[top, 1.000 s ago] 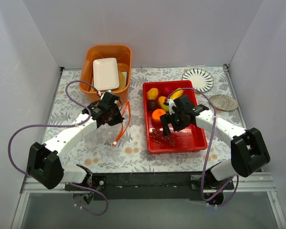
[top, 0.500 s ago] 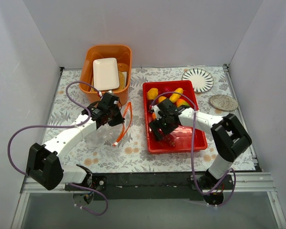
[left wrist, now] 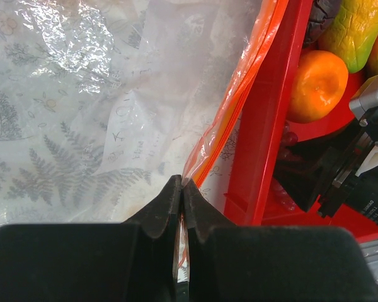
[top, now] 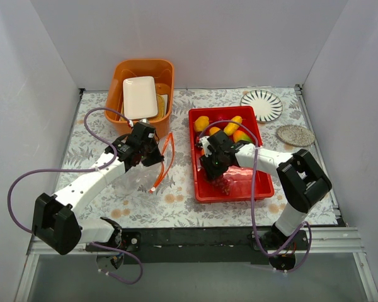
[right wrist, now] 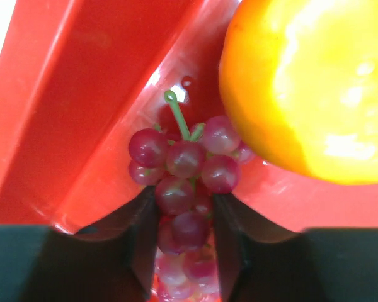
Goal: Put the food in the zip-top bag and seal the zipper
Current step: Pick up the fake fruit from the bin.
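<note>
The clear zip-top bag [top: 137, 177] [left wrist: 107, 88] lies on the floral cloth left of the red tray [top: 264, 189] [left wrist: 264, 126]. My left gripper [top: 152, 155] [left wrist: 181, 186] is shut on the bag's orange-red zipper [top: 166, 156] [left wrist: 239, 100], lifting that edge. The food is in the tray: mangoes [top: 203, 123] [left wrist: 356, 25], an orange [left wrist: 318, 82] [right wrist: 315, 82] and a bunch of dark red grapes [top: 224, 184] [right wrist: 186, 157]. My right gripper [top: 215, 172] [right wrist: 184, 202] is down in the tray's near left part, with both fingers closing around the grapes.
An orange tub [top: 122, 74] holding a white plate [top: 140, 97] stands at the back left. A striped plate [top: 262, 104] and a round speckled coaster [top: 296, 134] sit at the back right. White walls close in both sides and the back.
My right arm has swung left and down into the tray, and its wide jaws are closing onto the grapes. The left gripper keeps its hold on the zipper, shifted only slightly.
</note>
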`<state>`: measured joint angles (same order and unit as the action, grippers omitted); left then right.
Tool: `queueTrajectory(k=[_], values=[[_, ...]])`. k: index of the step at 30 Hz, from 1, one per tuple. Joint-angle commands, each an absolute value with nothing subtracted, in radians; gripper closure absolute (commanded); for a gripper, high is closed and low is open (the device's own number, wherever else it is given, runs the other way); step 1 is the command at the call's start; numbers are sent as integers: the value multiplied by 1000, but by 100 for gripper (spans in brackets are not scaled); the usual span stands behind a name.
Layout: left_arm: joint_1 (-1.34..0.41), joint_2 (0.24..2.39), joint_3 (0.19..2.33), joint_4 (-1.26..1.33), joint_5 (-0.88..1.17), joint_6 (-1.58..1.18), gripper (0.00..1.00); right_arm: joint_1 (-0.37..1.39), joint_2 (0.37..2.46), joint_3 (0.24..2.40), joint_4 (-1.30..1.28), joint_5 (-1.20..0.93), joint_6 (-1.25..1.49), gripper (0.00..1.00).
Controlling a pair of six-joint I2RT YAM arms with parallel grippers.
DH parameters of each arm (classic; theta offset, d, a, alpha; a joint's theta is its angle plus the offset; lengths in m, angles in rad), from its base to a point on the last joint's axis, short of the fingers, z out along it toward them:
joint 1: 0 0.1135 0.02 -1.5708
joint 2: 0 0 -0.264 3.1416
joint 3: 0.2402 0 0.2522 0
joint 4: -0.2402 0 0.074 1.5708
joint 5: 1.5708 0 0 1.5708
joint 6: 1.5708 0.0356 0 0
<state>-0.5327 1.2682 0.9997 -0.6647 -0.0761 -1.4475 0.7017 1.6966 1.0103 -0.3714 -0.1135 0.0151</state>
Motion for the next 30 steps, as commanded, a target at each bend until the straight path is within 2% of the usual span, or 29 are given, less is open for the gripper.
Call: queueTrajectory(k=[1,4,5,7,9,12,23,30], values=[[-528,1227,991,-657,-61,-1437,100,707,1717,950,-433,-104,12,64],[-528,1226,994,-657,-57,-1437,100,707,1698,951,-442,-103,17,66],[-528,1226,993,-655,-55,-1436,100,707,1686,953,-443,-104,21,71],[-528,1226,991,-657,-55,-1433,100,707,1663,953,-445,-106,28,73],[-528,1224,988,-657,-55,-1433,100,707,1649,959,-454,-107,37,82],[-528,1218,985,-655,-55,-1434,100,707,1617,968,-460,-110,43,87],[-528,1218,989,-647,-40,-1434,100,707,1552,973,-480,-104,72,98],[-528,1220,992,-647,-41,-1439,100,707,1519,974,-489,-106,86,99]])
